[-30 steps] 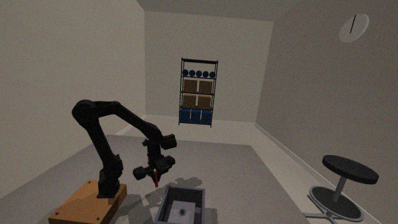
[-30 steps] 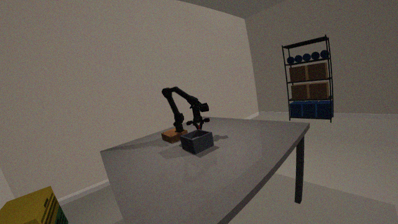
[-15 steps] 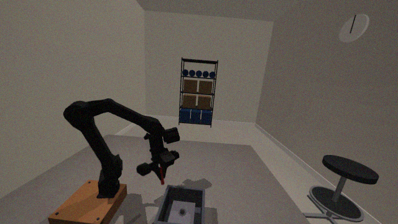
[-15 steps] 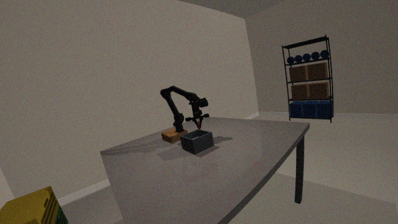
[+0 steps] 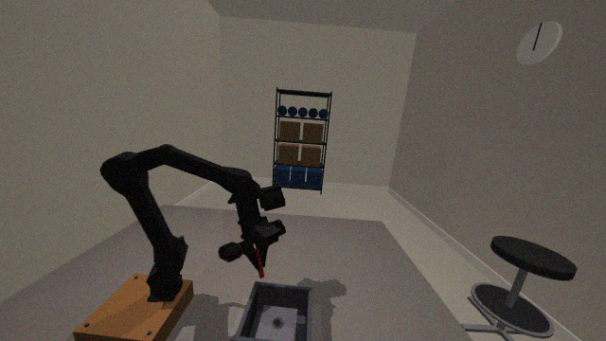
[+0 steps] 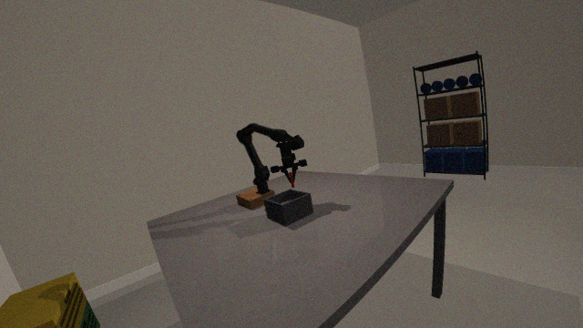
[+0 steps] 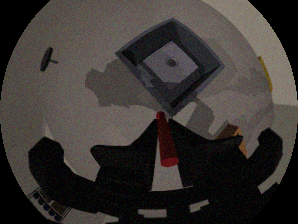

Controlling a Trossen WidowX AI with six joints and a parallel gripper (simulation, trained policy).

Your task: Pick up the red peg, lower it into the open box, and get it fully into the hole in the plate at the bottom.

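Jaws (image 5: 261, 269) (image 6: 292, 180) pinch the red peg (image 5: 260, 263) (image 6: 292, 179) (image 7: 167, 142) between their tips, closed down to its thickness. The peg hangs in the air with its lower end poking out past the tips, slightly tilted in the top view; that free end seems left bare so it can enter a hole first. Just beyond it, and lower, the open box (image 5: 310, 310) (image 6: 289, 213) (image 7: 135, 77) stands on the table (image 5: 369, 265) (image 6: 364, 200) (image 7: 75, 115), mouth up, so the peg can come in from above. At its bottom lies a pale plate (image 5: 289, 322) (image 7: 160, 62) whose dark round hole (image 5: 277, 323) (image 7: 172, 62) faces upward. The peg is outside the box, near its rim; the jaws probably need to move over the hole and straighten the peg before lowering, or it may catch on a wall. Farther out, the arm stands on a wooden block (image 5: 114, 313) (image 6: 250, 200) (image 7: 242, 148), presumably as a firm footing.

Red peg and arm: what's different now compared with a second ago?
The jaws have risen, carrying the red peg up and, in the top view, slightly to the right. The peg was already at the jaws then and is gripped now. The open box and the wooden base stayed put.
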